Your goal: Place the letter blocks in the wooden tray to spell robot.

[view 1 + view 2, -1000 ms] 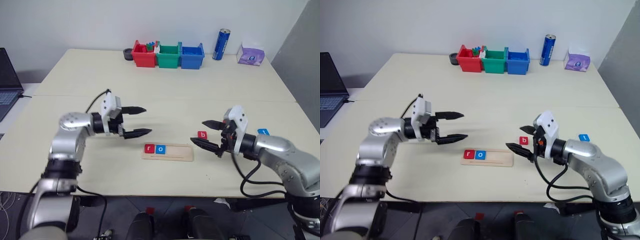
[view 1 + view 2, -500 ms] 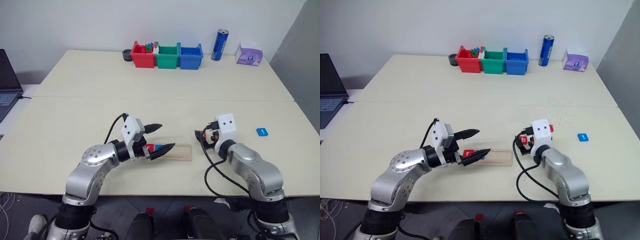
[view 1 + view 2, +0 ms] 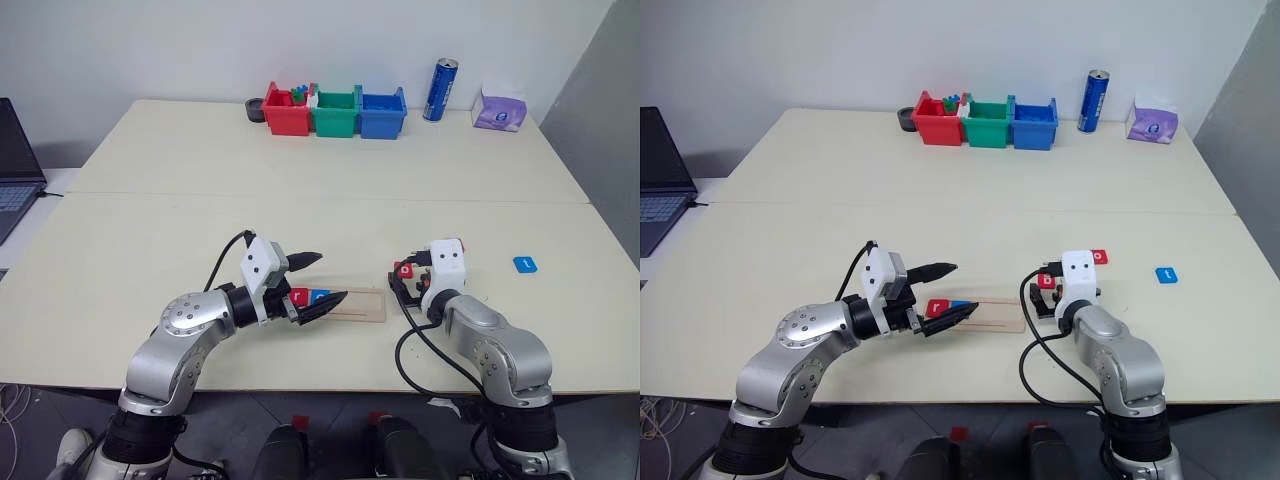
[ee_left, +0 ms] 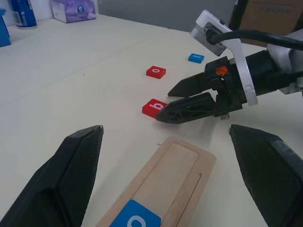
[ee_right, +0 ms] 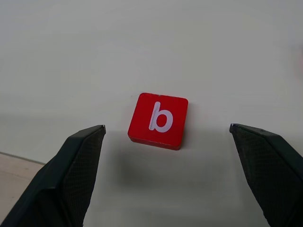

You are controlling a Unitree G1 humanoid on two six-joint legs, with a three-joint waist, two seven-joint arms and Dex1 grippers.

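The wooden tray (image 3: 362, 304) lies on the table in front of me, with a red r block (image 3: 298, 295) and a blue o block (image 4: 135, 218) at its left end. My left gripper (image 3: 318, 278) hangs open just above those two blocks, one finger partly covering them. A red b block (image 5: 158, 119) lies flat on the table just right of the tray. My right gripper (image 4: 164, 104) is open, tilted down at it, a finger on each side and apart from it. Another red block (image 3: 1097, 257) and a blue block (image 3: 524, 264) lie farther right.
Red (image 3: 288, 110), green (image 3: 336, 112) and blue (image 3: 384, 112) bins stand in a row at the table's far edge, beside a blue can (image 3: 440, 88) and a purple tissue pack (image 3: 500, 108). A laptop (image 3: 15, 160) sits off the left side.
My left gripper has come right and down over the tray's left end. My right gripper has rolled and dropped from pointing sideways to straddling the b block. Little has moved in the last half second.
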